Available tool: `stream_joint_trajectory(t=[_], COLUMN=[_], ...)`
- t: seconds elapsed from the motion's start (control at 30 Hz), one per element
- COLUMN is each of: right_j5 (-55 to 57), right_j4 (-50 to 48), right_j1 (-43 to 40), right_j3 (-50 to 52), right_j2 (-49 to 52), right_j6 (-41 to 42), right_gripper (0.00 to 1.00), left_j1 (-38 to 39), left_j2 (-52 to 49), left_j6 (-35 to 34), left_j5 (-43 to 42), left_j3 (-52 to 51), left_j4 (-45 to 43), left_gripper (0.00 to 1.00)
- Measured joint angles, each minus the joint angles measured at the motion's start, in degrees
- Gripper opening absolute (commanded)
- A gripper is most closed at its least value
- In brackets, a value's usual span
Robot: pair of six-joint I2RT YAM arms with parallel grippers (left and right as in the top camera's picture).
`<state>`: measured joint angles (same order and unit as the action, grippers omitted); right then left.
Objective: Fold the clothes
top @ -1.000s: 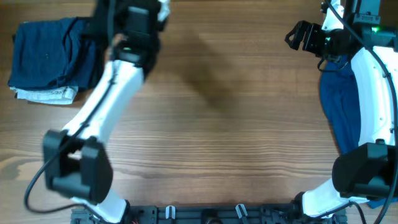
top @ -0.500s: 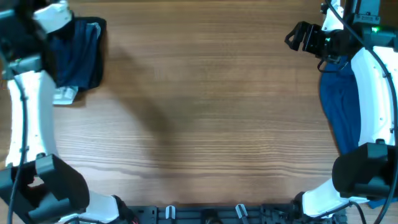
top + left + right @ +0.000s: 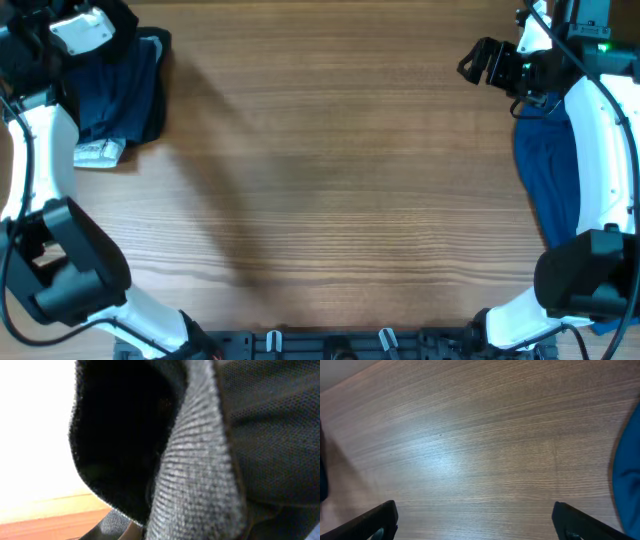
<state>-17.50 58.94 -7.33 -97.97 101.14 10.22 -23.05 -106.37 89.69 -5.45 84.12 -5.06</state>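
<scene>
A pile of navy clothes [image 3: 125,90] lies at the table's far left corner. My left gripper [image 3: 95,35] is over that pile. The left wrist view is filled by black fabric [image 3: 120,440] and a grey ribbed fold [image 3: 200,475] pressed close to the lens, so the fingers are hidden. A royal-blue garment [image 3: 550,175] lies along the right edge under my right arm, and it also shows in the right wrist view [image 3: 627,475]. My right gripper [image 3: 478,62] [image 3: 480,522] is open and empty above bare wood at the far right. No white logos show.
A small white-grey folded cloth [image 3: 98,152] sticks out from under the navy pile's near side. The wooden table [image 3: 330,190] spans the middle. A rail with clips [image 3: 330,342] runs along the front edge.
My left arm has swung from the upper middle of the table to the far left corner, over the navy pile. The right arm has not moved.
</scene>
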Motion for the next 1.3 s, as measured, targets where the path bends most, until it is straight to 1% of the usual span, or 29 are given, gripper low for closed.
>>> stream_joint_trajectory(t=[0.13,0.27,0.3,0.37,0.4,0.47,0.53,0.57,0.6,0.63,0.67,0.7,0.83,0.97,1.03,1.13,1.23,1.3], right_j5=[-0.02,-0.09,-0.31,-0.72,-0.74,-0.94,-1.09,-1.14,-1.16,-1.16,-1.20,-1.33,-1.42,-1.55,-1.55,-1.60,-2.16,-3.04], right_j4=[0.02,-0.48,-0.76,-1.09,-1.09,-1.36,-2.34,-2.80,-3.28,-3.67,-4.15,-4.37,-5.29,-5.38,-5.38,-5.42,-5.51,-5.66], right_j1=[0.00,0.00,0.00,0.00,0.00,0.00,0.00,0.00,0.00,0.00,0.00,0.00,0.00,0.00,0.00,0.00,0.00,0.00], right_j3=[0.00,0.00,0.00,0.00,0.00,0.00,0.00,0.00,0.00,0.00,0.00,0.00,0.00,0.00,0.00,0.00,0.00,0.00], right_j2=[0.00,0.00,0.00,0.00,0.00,0.00,0.00,0.00,0.00,0.00,0.00,0.00,0.00,0.00,0.00,0.02,0.00,0.00], right_j6=[0.02,0.70,1.07,1.75,1.97,2.23,2.56,2.58,2.60,2.80,3.04,3.19,3.23,3.23,3.23,3.23,3.26,3.23], right_gripper=[0.99,1.00,0.99,1.00,0.99,1.00,1.00,1.00,1.00,0.99,0.99,0.99,1.00,0.99,1.00,0.99,0.99,0.99], left_j1=[-1.77,-3.52,-3.82,-4.33,-4.61,-5.07,-5.38,-5.49,-5.53,-5.53,-5.53,-5.53,-5.62,-5.64,-5.62,-5.62,-5.44,-4.94], left_j2=[-1.88,-4.00,-4.90,-6.19,-6.86,-7.32,-7.32,-7.32,-7.32,-7.32,-7.32,-7.32,-7.19,-5.03,-2.14,3.80,11.72,16.61], left_j6=[0.00,-0.96,-1.42,-1.99,-2.25,-2.38,-2.73,-2.84,-2.99,-2.97,-3.13,-3.93,-6.25,-7.58,-8.50,-11.69,-16.15,-21.31], left_j5=[-1.57,-3.45,-3.65,-3.85,-3.87,-4.09,-4.33,-4.35,-4.33,-4.35,-4.35,-4.35,-4.02,-3.63,-3.76,-5.68,-10.73,-15.87], left_j3=[0.00,0.00,0.09,0.20,0.20,0.11,0.13,0.20,0.24,0.24,0.24,0.24,0.87,0.92,0.59,0.48,0.48,0.48], left_j4=[-3.74,-3.43,-1.90,4.59,9.27,15.72,20.57,23.21,25.83,28.09,30.58,33.11,37.40,39.17,39.36,38.51,38.62,38.75], left_gripper=[0.04,0.04,0.04,0.04,0.08,0.18,0.21,0.25,0.40,0.63,1.00,1.00,1.00,1.00,1.00,1.00,1.00,1.00])
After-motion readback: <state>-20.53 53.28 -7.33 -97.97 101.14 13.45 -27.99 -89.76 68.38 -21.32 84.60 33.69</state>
